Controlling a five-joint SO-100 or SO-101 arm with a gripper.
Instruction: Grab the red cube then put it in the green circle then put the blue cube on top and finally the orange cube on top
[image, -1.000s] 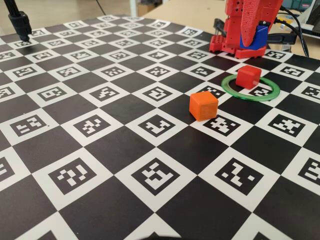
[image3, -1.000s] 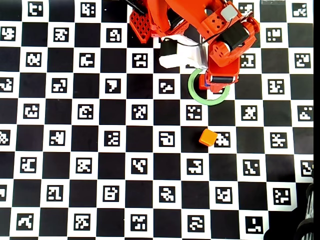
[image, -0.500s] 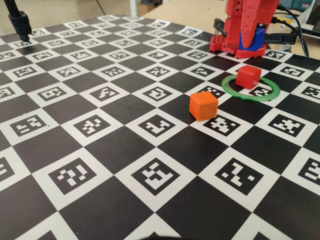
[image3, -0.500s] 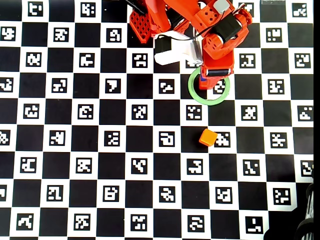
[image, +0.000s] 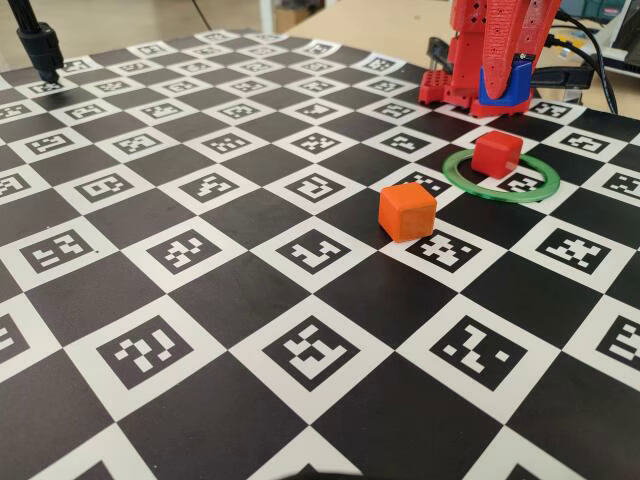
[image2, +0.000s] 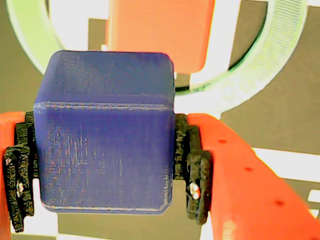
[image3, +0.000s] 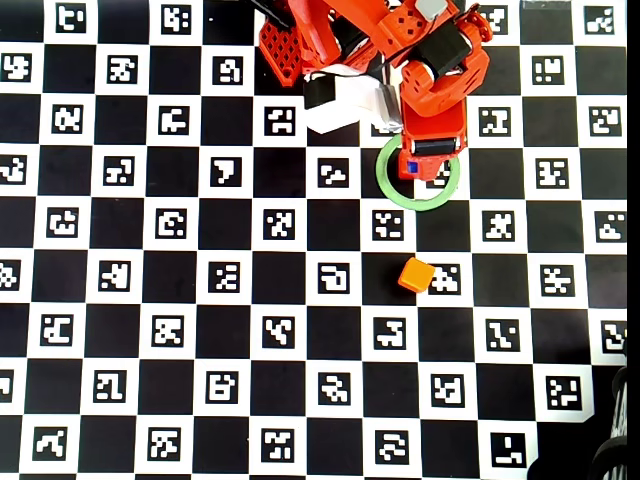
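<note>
Fixed view, near to far: orange cube on checker mat, left-near of green circle; red cube inside it. Above, gripper clamps blue cube.

Setting: robotics lab or workshop bench. Evidence: calibration board of black and white squares printed with fiducial markers, covering the work surface; black camera stand at its far left corner; cables and light wooden bench beyond its far edge.

Checkered table: orange cube, green circle, seemingly flat.
</note>
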